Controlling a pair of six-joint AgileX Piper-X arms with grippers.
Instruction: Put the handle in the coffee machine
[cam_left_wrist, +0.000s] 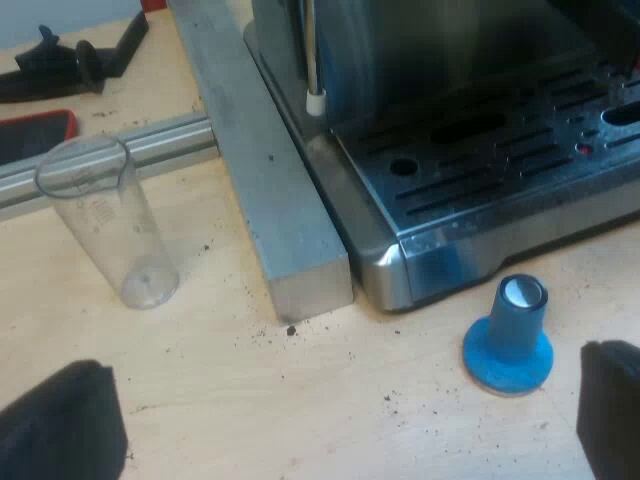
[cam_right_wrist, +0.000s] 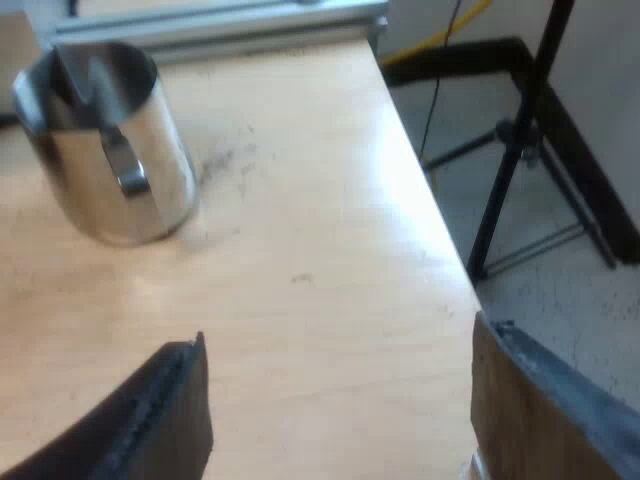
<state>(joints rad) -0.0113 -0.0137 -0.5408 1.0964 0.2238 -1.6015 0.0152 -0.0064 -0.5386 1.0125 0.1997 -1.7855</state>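
My left gripper (cam_left_wrist: 345, 410) hangs over the wooden table (cam_left_wrist: 300, 400) with its jaws spread wide and nothing between them. Just beyond its fingers a blue tamper (cam_left_wrist: 508, 335) stands upright on the table, close to the near corner of the espresso machine (cam_left_wrist: 480, 150) but not touching it. A clear measuring glass (cam_left_wrist: 100, 220) stands upright, well apart from the tamper. A grey metal bar (cam_left_wrist: 260, 160) lies along the machine's side. Farther off, past the glass, lies a dark long thing (cam_left_wrist: 70, 60) with a bit of red near its far end; I cannot tell whether it is the holder. My right gripper (cam_right_wrist: 338, 385) is also wide open and empty, above bare table near the edge. Farther on, a steel jug (cam_right_wrist: 100, 140) stands upright, and a black stand (cam_right_wrist: 520, 140) rises from the floor beyond the edge.
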